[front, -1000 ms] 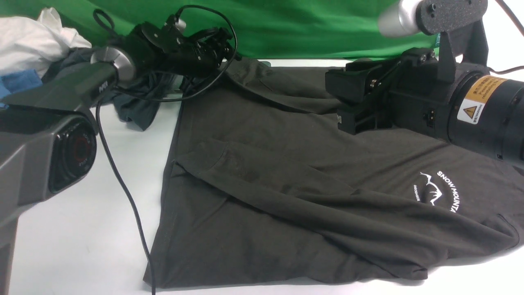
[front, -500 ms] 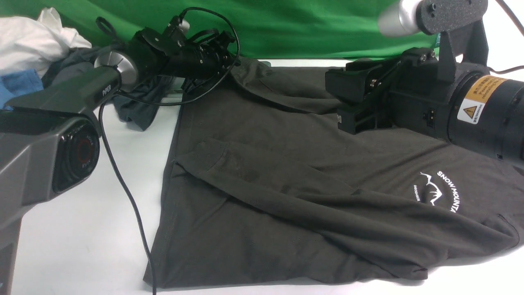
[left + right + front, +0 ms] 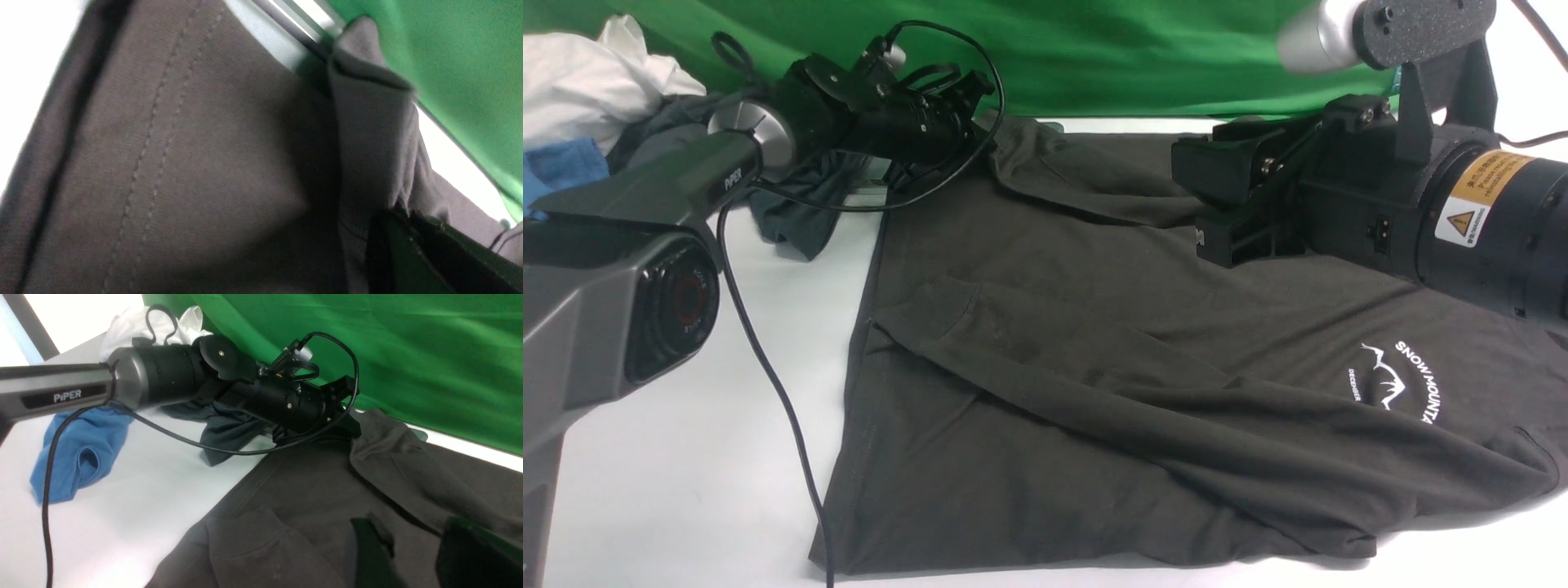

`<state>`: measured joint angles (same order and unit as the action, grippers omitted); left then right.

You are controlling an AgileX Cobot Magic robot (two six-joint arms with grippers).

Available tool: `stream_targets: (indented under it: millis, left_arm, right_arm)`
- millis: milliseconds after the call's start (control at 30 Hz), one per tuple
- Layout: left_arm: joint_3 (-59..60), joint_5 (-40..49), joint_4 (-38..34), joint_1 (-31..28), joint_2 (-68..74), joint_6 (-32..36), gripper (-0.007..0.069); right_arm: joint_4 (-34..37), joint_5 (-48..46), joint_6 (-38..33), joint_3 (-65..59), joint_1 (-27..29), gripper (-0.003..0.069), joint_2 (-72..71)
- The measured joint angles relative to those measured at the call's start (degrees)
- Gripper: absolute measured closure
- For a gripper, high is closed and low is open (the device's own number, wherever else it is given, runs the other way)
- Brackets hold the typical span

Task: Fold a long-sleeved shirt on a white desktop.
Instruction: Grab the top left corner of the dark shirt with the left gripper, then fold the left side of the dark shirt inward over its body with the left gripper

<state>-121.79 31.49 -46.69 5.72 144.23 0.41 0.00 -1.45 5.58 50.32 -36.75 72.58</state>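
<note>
The long-sleeved shirt (image 3: pixel 1094 327), dark charcoal-brown with a white mountain logo (image 3: pixel 1396 380), lies spread on the white desktop (image 3: pixel 686 457), one sleeve folded across its body. My left gripper (image 3: pixel 983 110) is at the shirt's far left corner. Its jaws are shut on a fold of the fabric (image 3: pixel 367 134), which rises from its tip (image 3: pixel 402 214). My right gripper (image 3: pixel 1201 208) hovers part open well above the shirt's back right part, both fingers (image 3: pixel 372 547) apart over bare cloth.
A pile of clothes sits at the back left: a white garment (image 3: pixel 596 73), a blue one (image 3: pixel 81 453) and a slate-grey one (image 3: pixel 800 216). A green backdrop (image 3: pixel 1135 57) closes the far edge. The left arm's black cable (image 3: pixel 768 376) trails over the table.
The left gripper has gone from open to shut on the shirt's far left corner, and the cloth there now stands up a little. The right arm has not moved.
</note>
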Motion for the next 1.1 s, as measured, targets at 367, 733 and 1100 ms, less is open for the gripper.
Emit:
stream_targets:
  millis: [367,733,1100]
  left_arm:
    - [0.00,19.40,31.39,0.69,-11.84,-14.65,0.0596]
    - [0.00,36.67,41.79,8.93,-14.17,-17.58,0.0596]
    - [0.05,38.31,46.69,16.99,-16.25,-17.70,0.0596]
  right_arm:
    - [0.00,0.02,-2.97,0.00,0.00,0.0421,-4.88]
    - [0.00,-2.99,-3.02,0.00,0.00,0.0421,-10.07]
    - [0.00,-13.99,-3.02,0.00,0.00,0.0419,-15.79]
